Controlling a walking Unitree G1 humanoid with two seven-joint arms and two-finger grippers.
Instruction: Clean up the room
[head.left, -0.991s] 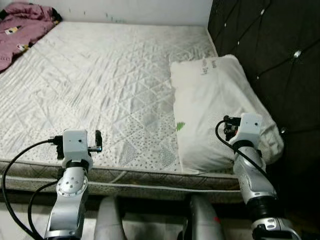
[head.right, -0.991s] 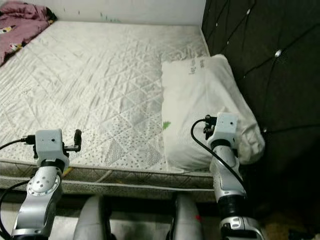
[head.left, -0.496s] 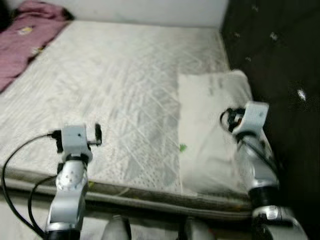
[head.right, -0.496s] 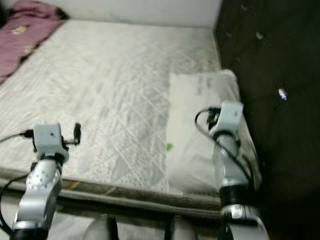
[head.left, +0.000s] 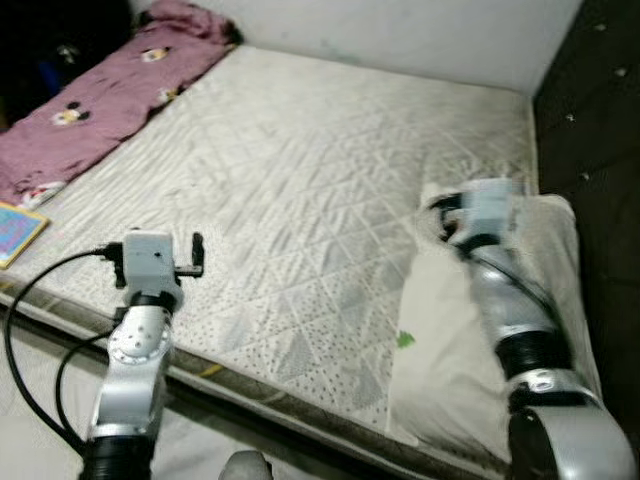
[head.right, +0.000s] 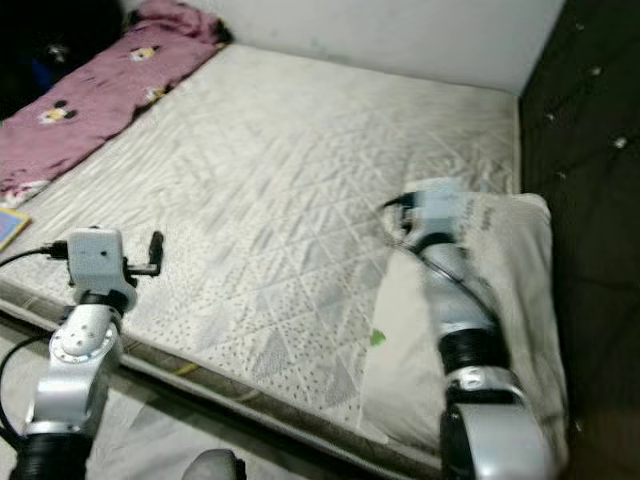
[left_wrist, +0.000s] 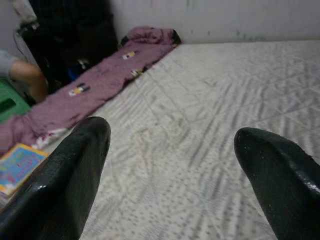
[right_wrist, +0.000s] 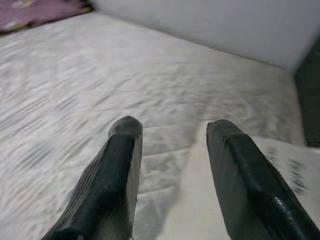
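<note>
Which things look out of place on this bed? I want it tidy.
The purple blanket lies bunched along the mattress's far left edge, and a colourful book sits at the edge beside it. The pillow looks fine.

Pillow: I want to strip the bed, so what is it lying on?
The pillow lies on the bare quilted mattress, against the dark headboard. The right pincer hangs above its edge. What lies beneath the pillow is covered.

no words or numbers can be read. the pillow (right_wrist: 280, 170) bears dark printed marks near one end, too blurred to make out, and the book (left_wrist: 17, 167) cover shows only smeared colour.
</note>
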